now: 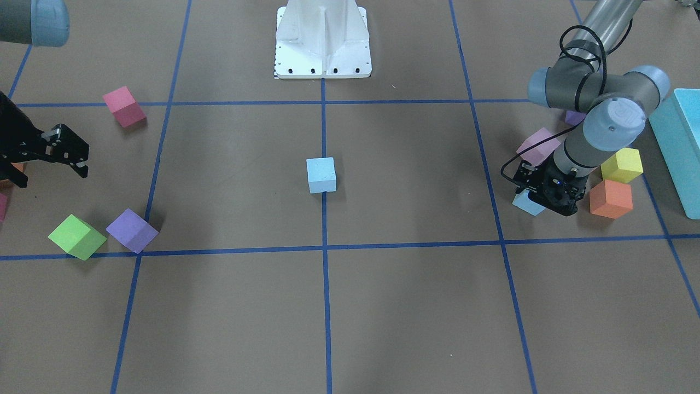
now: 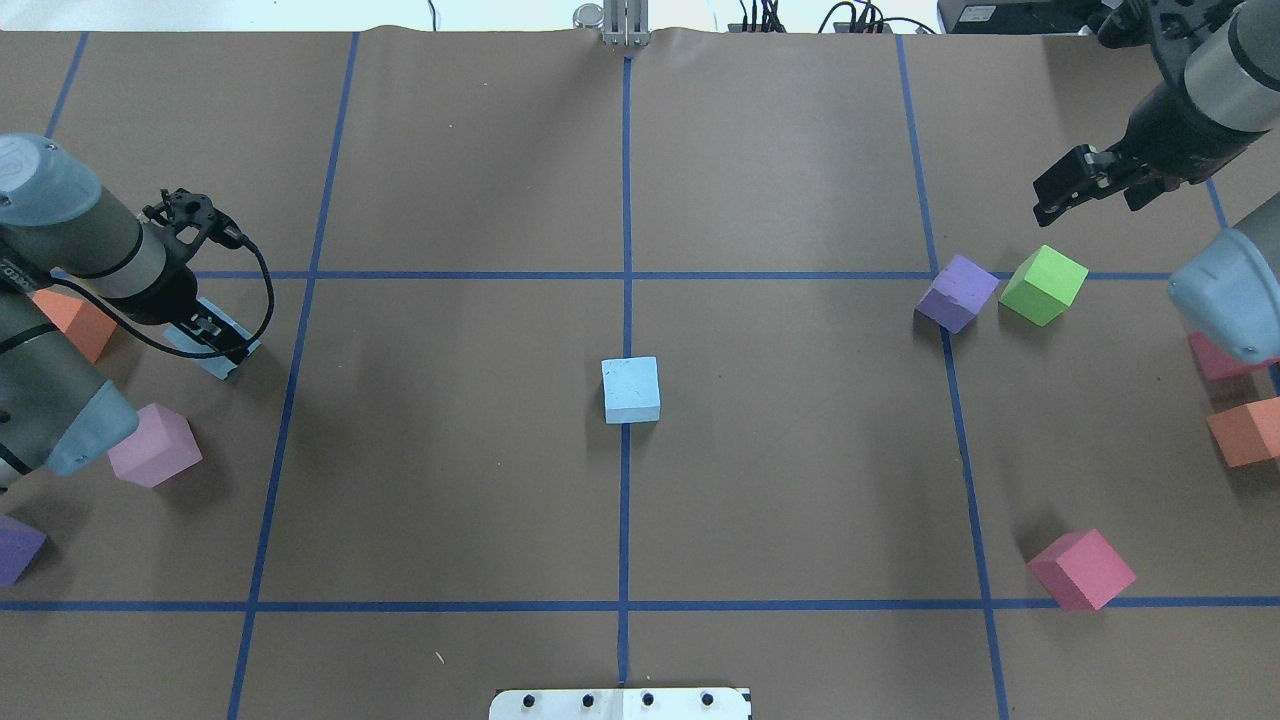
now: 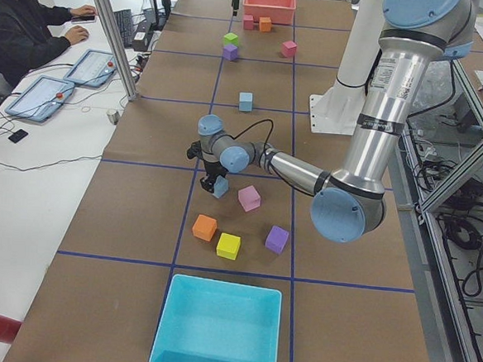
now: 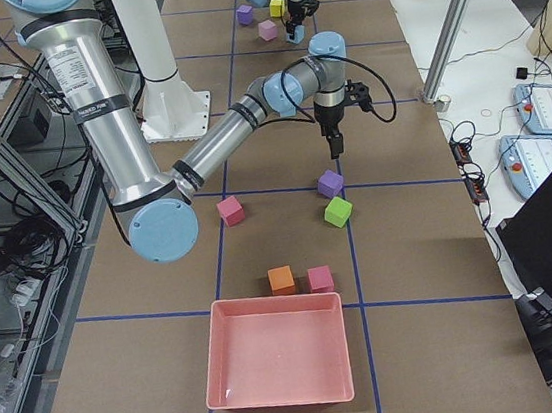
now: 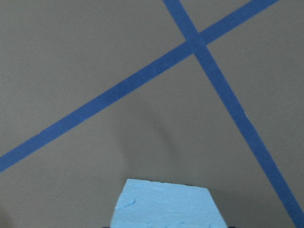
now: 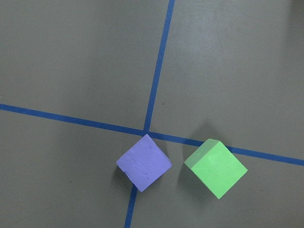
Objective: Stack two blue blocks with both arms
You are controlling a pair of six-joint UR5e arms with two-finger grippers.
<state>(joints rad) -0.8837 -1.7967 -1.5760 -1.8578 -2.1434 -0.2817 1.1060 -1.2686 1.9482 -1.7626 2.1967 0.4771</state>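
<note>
One pale blue block point(image 1: 321, 174) sits alone at the table's centre on the blue tape line; it also shows in the overhead view point(image 2: 631, 390). My left gripper point(image 1: 547, 201) points down at the left side of the table, closing on the second blue block point(image 1: 526, 203). That block fills the bottom of the left wrist view point(image 5: 166, 206), with its shadow on the table beyond it. My right gripper point(image 1: 52, 174) is open and empty. It hovers above the table near the purple cube point(image 6: 144, 162) and the green cube point(image 6: 216, 167).
A pink cube point(image 1: 538, 145), yellow cube point(image 1: 622, 165), orange cube point(image 1: 611, 199) and turquoise bin point(image 1: 681, 148) crowd around my left gripper. A magenta cube point(image 1: 124, 106) lies on the right arm's side. A pink tray point(image 4: 279, 350) stands at that end. The white base mount point(image 1: 322, 41) stands mid-table.
</note>
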